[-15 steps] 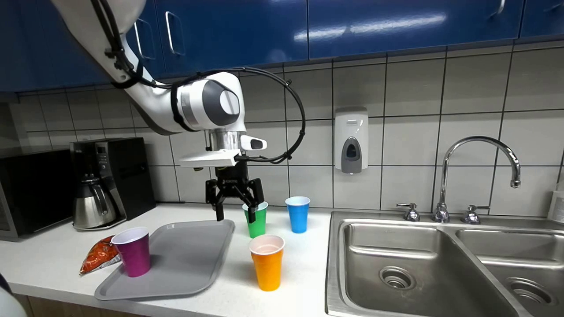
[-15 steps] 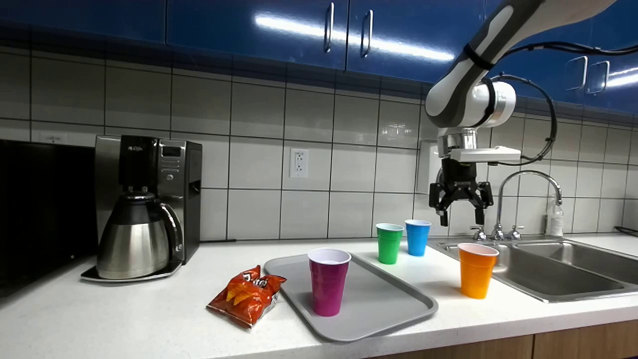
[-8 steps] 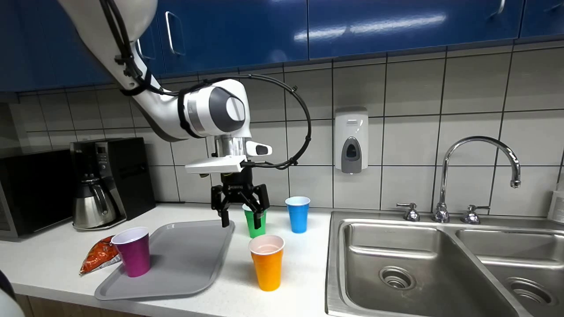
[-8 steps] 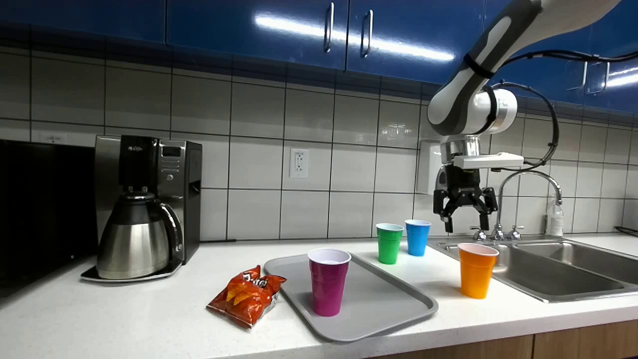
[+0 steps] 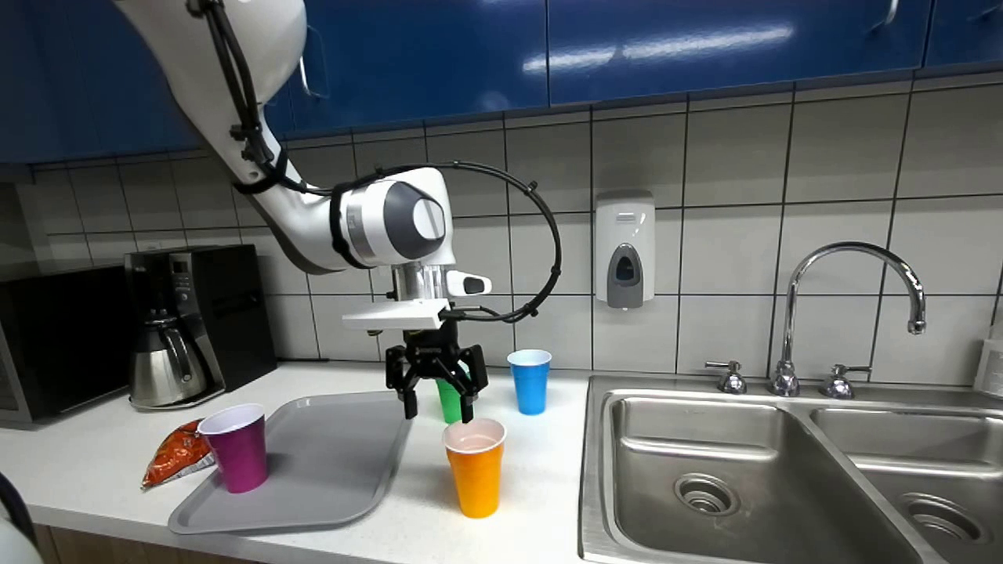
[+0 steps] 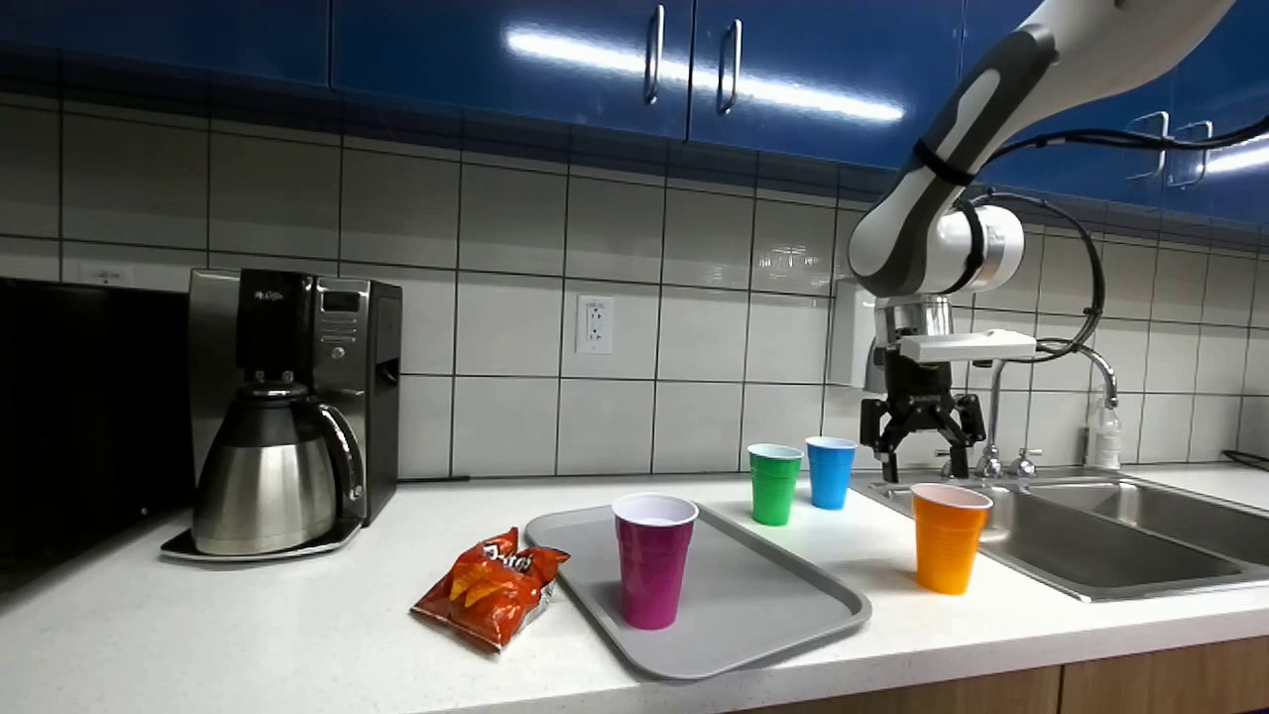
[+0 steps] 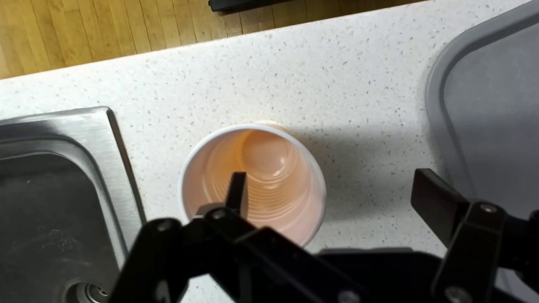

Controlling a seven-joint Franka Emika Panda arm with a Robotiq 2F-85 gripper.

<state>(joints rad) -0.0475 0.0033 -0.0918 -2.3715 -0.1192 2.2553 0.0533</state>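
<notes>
Pale tiles (image 6: pixel 506 327) are rising behind a white tabletop (image 6: pixel 297 635), with blue cabinets (image 6: pixel 496 89) hanging above. Near the tabletop's front edge, between the sink (image 5: pixel 597 470) and the gray tray (image 6: pixel 758 615), the orange cup (image 6: pixel 947 540) is standing upright, showing its bare bottom in the wrist view. Higher up and near it, the gripper (image 5: pixel 439 409) is hovering with its jaws spread wide, holding nothing. On the tray, close to the rim beside the chip bag (image 6: pixel 491 593), the purple cup (image 6: pixel 654 570) is standing; toward the back edge, the green cup (image 6: pixel 773 486) and blue cup (image 6: pixel 831 474) are standing side by side. Their bottoms are hiding from view, as is the inside of the carafe (image 6: pixel 268 496). One finger (image 7: pixel 237 191) is covering part of the orange cup's mouth in the wrist view; whether they are touching is escaping view. In an exterior view the gripper is partly hiding the green cup, and the frame is cutting off the sink. Fine ridges are ringing the orange cup's inner wall, steel is gleaming, gray flecks are speckling the tabletop, and the bag is crinkling glossily
</notes>
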